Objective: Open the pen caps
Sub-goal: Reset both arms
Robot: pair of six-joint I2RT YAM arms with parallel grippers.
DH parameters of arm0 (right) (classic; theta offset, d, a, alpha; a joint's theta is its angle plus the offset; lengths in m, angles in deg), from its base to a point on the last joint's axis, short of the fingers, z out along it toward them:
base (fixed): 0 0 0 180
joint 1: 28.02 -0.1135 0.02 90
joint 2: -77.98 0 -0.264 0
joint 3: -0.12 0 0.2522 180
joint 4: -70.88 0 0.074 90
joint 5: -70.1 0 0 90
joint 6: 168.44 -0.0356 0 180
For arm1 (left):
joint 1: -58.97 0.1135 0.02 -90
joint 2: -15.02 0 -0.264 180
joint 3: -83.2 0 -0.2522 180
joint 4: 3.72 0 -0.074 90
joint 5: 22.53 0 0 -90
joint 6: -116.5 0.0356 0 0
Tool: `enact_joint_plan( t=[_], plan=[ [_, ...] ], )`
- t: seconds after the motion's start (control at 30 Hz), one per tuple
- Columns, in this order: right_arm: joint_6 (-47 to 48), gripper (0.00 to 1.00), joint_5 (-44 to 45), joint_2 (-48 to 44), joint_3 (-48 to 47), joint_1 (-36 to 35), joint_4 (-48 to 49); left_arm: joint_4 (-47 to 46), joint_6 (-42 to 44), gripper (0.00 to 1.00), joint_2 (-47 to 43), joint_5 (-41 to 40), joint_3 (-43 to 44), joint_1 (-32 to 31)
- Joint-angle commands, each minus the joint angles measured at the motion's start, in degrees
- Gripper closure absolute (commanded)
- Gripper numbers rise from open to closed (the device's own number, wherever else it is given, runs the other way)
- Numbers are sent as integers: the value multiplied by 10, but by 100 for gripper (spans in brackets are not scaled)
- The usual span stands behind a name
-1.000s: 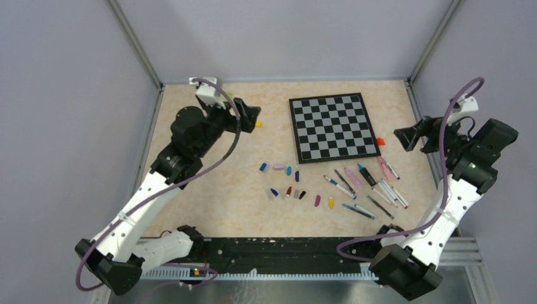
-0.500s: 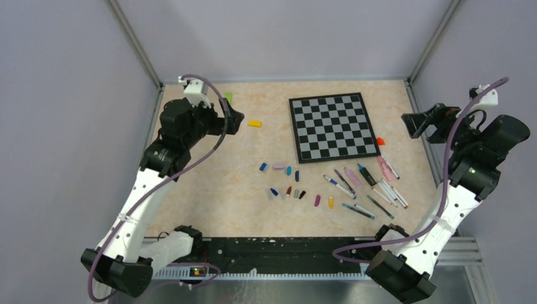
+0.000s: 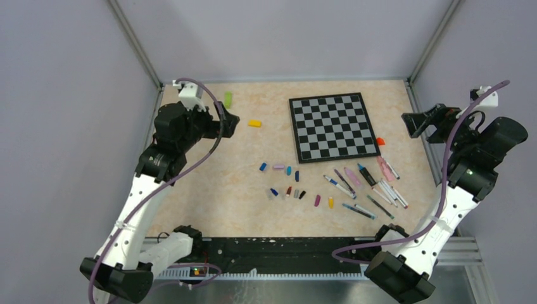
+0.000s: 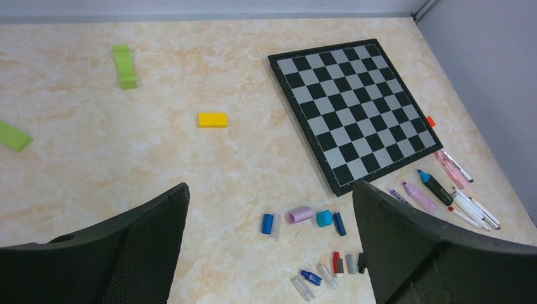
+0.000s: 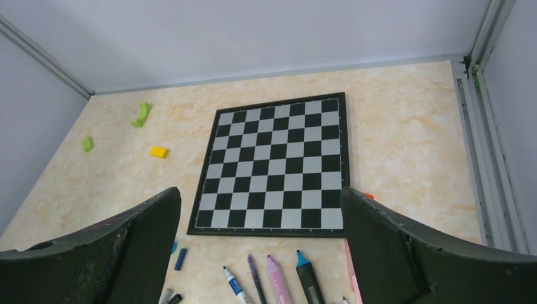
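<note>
Left gripper (image 3: 228, 123) and right gripper (image 3: 410, 124), both wide and empty, have been pulled back either side of the chessboard (image 3: 332, 126); pen caps (image 3: 289, 170) are seen loose below it beside the pens (image 3: 366, 174), so the task is judged essentially done.

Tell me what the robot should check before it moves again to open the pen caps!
1. Left gripper open and empty: ok.
2. Right gripper open and empty: ok.
3. Pens in plain view near the chessboard: ok.
4. A gripper above the pens: not ok; both hang off at the sides.
5. Any pen with its cap on: cannot tell; many loose caps lie left of the pens.
</note>
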Motion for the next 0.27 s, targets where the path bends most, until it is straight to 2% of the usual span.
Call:
enact_joint_plan(
  t=[0.0,0.23],
  plan=[
    [-7,7,10,-6,5,5,28,-11,5,1,-11,6,-5,5],
    [-14,7,1,-6,21,5,42,-5,5,1,-20,4,-8,6]
  ],
)
